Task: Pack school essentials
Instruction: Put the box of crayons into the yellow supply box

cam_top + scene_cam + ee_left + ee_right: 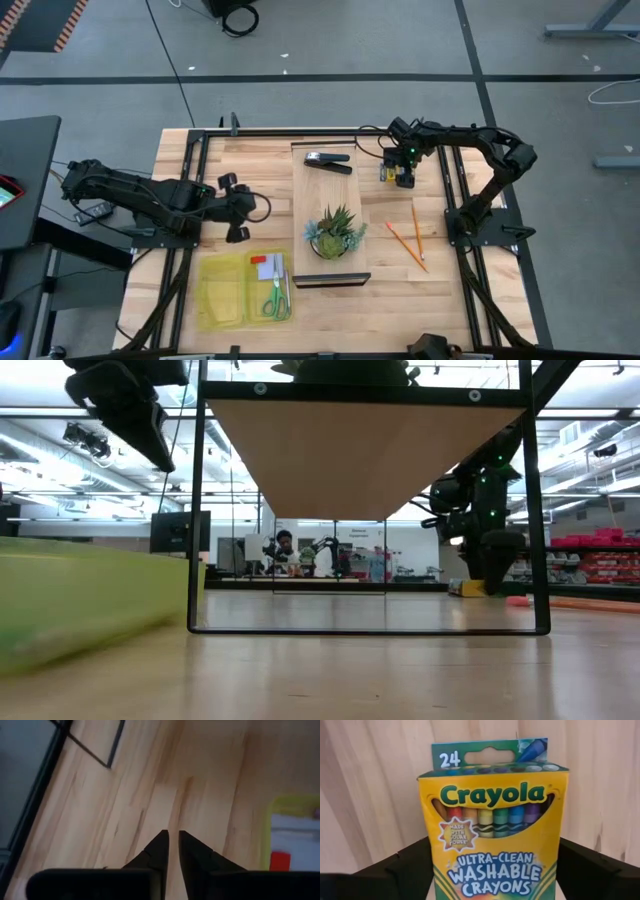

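Note:
The yellow-and-green crayon box (495, 820) sits between the fingers of my right gripper (402, 172), near the table's far right, beside the raised wooden shelf. Two thin orange pencils (408, 240) lie flat on the table nearer than that gripper. A yellow tray (222, 295) at the near left holds the pale blue note pad (268, 268), the tiny red piece (257, 260) and the green-handled scissors (276, 300). My left gripper (245, 208) hovers shut above bare wood just beyond the tray, touching nothing; its wrist view catches the tray's corner (295, 805). My right gripper is closing on the crayon box at its two narrow side edges (427, 870), low on the box, one finger (395, 870) on each side. The fingers come from above, pointing down. The printed front faces the wrist camera. The box rests on the table.
The raised wooden shelf (330, 190) spans the table's middle on a black frame (365, 628); the black stapler (328, 161) and the spiky green potted plant (335, 232) sit on it. Black rails (455, 190) border the work area. Bare wood lies between tray and shelf.

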You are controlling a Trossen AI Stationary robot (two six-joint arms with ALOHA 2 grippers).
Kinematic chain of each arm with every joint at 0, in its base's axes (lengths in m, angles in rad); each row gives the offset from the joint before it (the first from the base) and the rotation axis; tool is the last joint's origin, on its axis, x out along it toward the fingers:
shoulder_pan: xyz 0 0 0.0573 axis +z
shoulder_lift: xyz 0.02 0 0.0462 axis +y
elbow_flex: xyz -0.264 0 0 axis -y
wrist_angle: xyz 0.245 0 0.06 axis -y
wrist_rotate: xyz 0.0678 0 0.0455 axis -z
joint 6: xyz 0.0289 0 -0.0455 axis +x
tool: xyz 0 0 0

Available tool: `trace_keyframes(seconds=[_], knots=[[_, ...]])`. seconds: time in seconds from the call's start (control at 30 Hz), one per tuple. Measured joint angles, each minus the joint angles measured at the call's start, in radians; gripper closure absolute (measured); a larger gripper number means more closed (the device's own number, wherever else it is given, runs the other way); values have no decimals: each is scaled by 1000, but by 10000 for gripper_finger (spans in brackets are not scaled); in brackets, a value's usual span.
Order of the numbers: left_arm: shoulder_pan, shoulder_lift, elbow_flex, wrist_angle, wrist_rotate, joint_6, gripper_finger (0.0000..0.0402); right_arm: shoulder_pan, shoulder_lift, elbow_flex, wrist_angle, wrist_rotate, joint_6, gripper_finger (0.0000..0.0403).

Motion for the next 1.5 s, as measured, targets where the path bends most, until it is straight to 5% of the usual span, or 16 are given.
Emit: trace_keyframes(seconds=[0.2,0.6,1.17,1.5], knots=[[0,0,0,119,-6,63,316,0,0,0,0,0,30,81],[-1,0,33,139,-6,-21,263,4,-1,7,-8,1,56,84],[3,0,42,200,-33,-26,256,6,-106,194,-96,1,219,85],[147,8,42,491,-6,-88,248,40,-251,336,-92,2,342,85]])
